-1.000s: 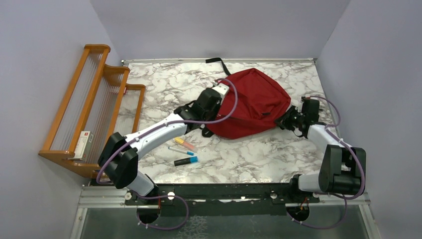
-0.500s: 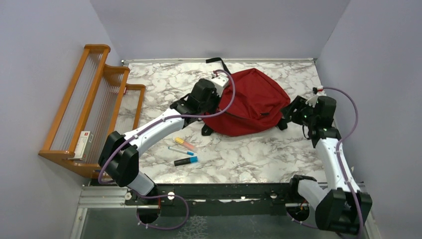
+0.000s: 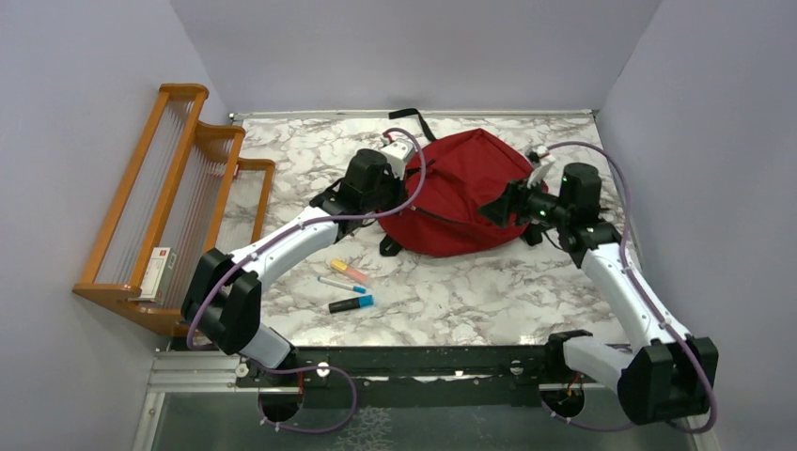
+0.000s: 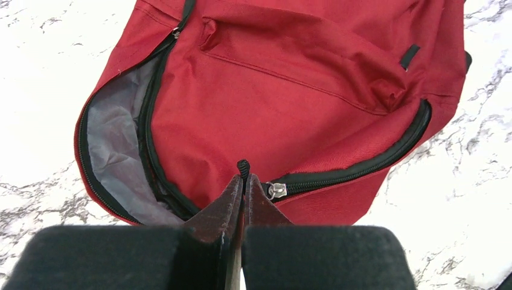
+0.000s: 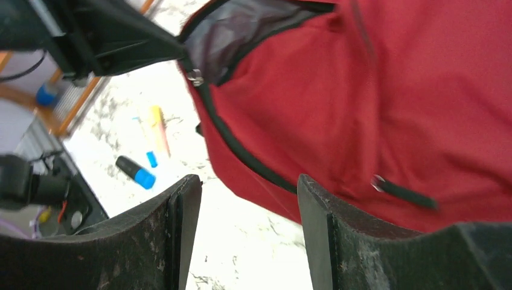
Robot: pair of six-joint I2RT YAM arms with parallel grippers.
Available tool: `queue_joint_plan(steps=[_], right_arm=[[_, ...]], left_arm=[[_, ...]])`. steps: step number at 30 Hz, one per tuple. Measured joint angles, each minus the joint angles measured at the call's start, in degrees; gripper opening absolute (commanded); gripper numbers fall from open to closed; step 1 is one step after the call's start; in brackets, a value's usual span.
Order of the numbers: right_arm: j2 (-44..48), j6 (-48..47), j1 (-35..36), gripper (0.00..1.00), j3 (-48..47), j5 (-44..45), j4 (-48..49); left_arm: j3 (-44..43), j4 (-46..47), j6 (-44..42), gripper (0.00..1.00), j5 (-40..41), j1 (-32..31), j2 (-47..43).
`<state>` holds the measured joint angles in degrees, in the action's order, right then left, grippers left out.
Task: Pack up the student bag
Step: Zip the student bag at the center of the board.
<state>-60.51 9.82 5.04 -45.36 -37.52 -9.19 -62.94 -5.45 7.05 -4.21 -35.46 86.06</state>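
While crosswise, bag (image 3: 470,188) mouth leftward; left fingers (image 4: 232,199) tight on zip-tab (image 4: 243,164), right fingers (image 5: 175,229) apart.

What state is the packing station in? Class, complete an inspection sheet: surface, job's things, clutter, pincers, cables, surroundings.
Surface: white marble-pattern table.
Job's things: student bag lies on the table, main zip open, grey lining showing.
Clutter: three pens loose on the table beside the bag.
Pincers: left pincer shut on the black tab by the zip; right pincer open, holding nothing, over the bag's edge.
Cables: purple cables loop along both arms; no snag seen.
Surroundings: wooden rack on the left holding a small box; plain walls.
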Motion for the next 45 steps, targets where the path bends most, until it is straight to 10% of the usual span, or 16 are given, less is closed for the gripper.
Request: queue_joint_plan(steps=[16,26,38,45], right_arm=[[-24.59,-15.41,21.07,0.62,-12.74,-1.27,6.47],[-29.4,-20.48,23.65,0.46,-14.53,1.31,5.9],[-27.32,-21.86,23.8,0.02,-9.07,2.71,7.23],[-24.65,-22.69,23.8,0.01,-7.48,1.33,7.34]], left_arm=[[0.0,1.16,1.33,0.0,-3.65,0.61,-0.04],[0.0,1.53,2.14,0.0,-5.66,1.57,-0.04],[0.48,1.55,3.26,0.0,-8.72,2.47,-0.02],[0.57,1.51,4.15,0.0,-9.18,4.0,0.33]])
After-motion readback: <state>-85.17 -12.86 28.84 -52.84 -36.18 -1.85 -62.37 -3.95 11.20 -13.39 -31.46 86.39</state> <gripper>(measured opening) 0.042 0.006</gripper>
